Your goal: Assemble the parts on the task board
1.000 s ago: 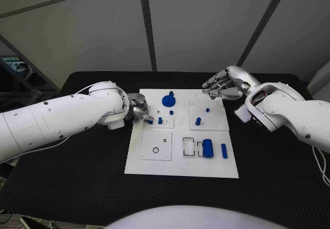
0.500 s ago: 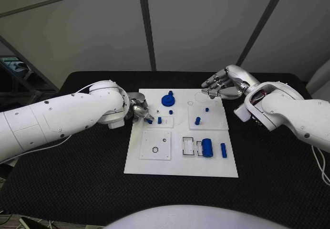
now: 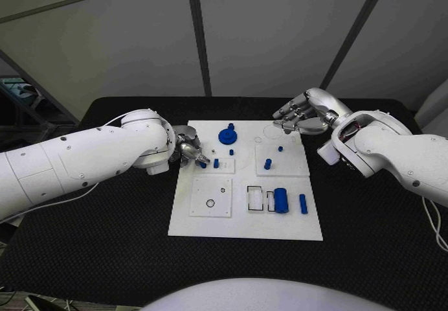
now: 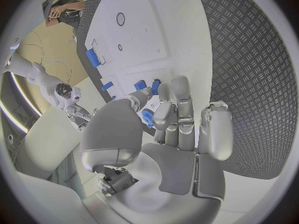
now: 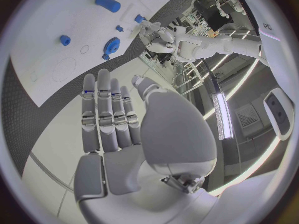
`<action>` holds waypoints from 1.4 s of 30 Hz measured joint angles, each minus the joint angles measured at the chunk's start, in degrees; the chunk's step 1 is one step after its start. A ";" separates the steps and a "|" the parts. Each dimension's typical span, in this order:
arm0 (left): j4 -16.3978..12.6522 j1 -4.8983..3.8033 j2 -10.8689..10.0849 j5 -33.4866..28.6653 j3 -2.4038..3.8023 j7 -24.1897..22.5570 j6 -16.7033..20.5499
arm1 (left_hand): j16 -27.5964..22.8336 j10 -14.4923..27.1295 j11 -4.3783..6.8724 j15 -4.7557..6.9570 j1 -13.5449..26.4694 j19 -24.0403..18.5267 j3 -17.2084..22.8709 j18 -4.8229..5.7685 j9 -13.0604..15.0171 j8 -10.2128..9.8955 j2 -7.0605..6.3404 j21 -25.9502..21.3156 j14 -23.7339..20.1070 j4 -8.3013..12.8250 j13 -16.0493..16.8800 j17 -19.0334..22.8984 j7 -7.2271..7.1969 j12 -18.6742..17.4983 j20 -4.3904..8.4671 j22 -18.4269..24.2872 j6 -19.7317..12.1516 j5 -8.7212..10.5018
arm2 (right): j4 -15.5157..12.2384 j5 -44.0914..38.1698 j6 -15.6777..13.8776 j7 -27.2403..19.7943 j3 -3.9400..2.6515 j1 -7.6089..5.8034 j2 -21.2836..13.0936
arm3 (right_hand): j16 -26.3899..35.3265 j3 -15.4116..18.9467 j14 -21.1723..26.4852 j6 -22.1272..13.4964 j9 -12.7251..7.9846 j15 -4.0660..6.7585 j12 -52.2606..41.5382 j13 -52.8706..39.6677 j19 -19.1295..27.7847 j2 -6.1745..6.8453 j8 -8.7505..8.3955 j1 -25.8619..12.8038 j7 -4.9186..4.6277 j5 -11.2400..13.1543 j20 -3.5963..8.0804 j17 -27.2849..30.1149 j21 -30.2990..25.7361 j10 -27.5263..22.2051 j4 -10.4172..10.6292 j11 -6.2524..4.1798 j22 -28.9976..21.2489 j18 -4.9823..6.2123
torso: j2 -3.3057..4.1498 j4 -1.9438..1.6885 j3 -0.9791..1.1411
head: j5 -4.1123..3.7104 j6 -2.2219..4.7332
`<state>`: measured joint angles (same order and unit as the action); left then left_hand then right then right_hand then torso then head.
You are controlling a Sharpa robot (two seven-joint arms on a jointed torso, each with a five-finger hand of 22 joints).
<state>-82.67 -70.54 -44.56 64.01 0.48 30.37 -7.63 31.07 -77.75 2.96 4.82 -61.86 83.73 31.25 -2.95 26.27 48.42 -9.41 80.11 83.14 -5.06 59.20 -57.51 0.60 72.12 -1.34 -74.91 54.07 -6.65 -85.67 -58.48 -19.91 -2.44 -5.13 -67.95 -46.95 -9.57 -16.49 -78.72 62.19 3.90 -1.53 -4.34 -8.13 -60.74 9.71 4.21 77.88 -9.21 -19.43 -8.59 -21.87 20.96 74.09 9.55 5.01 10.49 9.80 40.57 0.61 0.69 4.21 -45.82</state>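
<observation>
1. In the middle of the head view lies the white task board point(image 3: 245, 220) on the black table point(image 3: 112, 259).
2. Blue parts sit on it: a round gear-like piece point(image 3: 228, 136) near its upper edge, small pegs point(image 3: 268, 164) right of centre, and a thick cylinder point(image 3: 281, 200) beside a slim bar point(image 3: 302, 203) at lower right.
3. At the board's upper left edge, the left hand point(image 3: 190, 153) has its fingertips brought together on a small blue part point(image 3: 202, 164); the left wrist view shows that piece point(image 4: 147, 117) pinched between thumb and fingers.
4. At the board's upper right corner, the right hand point(image 3: 297, 115) hovers holding nothing, its fingers point(image 5: 106, 114) straight, side by side and close together.
</observation>
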 measured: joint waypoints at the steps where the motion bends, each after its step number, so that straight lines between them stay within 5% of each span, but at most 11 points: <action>1: 0.01 0.00 0.00 -0.03 0.00 0.03 0.00 | 0.00 0.00 0.00 0.00 0.02 0.00 -0.23 0.00 0.00 0.00 0.02 0.00 0.00 -0.08 0.00 -0.04 -0.03 0.00 0.00 0.00 0.03 0.00 | 0.00 0.00 0.00 0.00 0.00 0.00 0.00 | 0.00 0.00 0.00 0.00 0.00 0.00 0.00 0.00 0.00 0.00 0.00 0.00 0.00 0.00 0.00 0.00 0.00 0.00 0.00 0.00 0.00 0.00 | 0.00 0.00 0.00 | 0.00 0.00; 37: 0.55 0.28 -0.24 -0.74 -0.18 1.86 0.66 | -0.23 -0.39 0.02 0.20 4.94 -0.01 -13.67 0.01 0.54 0.01 1.36 0.43 0.20 -7.37 0.60 -0.29 0.01 -0.01 0.00 0.00 0.81 0.02 | -0.03 0.00 -0.01 0.06 0.00 0.00 -0.11 | 0.27 -0.03 0.00 -0.21 0.00 0.00 -0.24 -0.03 -0.20 0.00 0.00 0.00 -0.20 -0.23 -0.20 0.04 -0.22 0.01 0.28 0.01 -0.15 0.00 | 0.01 -0.07 -0.01 | -0.07 0.13; 42: 0.34 0.32 -0.74 -1.57 -0.13 1.58 2.25 | -0.50 0.73 -0.46 0.20 5.17 -0.08 -16.38 0.00 0.60 0.01 1.59 -1.46 0.20 -8.31 -1.80 -0.29 0.50 -1.48 -0.07 0.00 0.21 0.02 | 0.01 0.00 -0.01 0.06 0.00 0.00 -0.09 | 0.27 -0.03 0.00 -0.20 0.00 0.00 -0.24 -0.03 -0.20 0.00 0.00 0.00 -0.20 -0.22 -0.20 0.04 -0.22 0.01 0.28 0.00 -0.15 0.00 | -0.02 -0.07 -0.02 | -0.11 0.25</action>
<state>-82.34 -70.22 -45.30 62.44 0.35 31.95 -5.38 30.57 -77.02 2.50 5.02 -56.69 83.65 14.87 -2.94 26.87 48.42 -7.82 78.65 83.35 -13.37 57.41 -57.80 1.09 70.64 -1.41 -74.91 54.28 -6.64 -85.66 -58.48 -19.92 -2.38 -5.13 -67.95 -47.04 -9.30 -16.52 -78.72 61.99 3.91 -1.53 -4.58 -8.15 -60.94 9.71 4.21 77.88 -9.41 -19.65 -8.79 -21.83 20.74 74.09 9.84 5.01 10.34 9.80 40.56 0.54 0.67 4.10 -45.57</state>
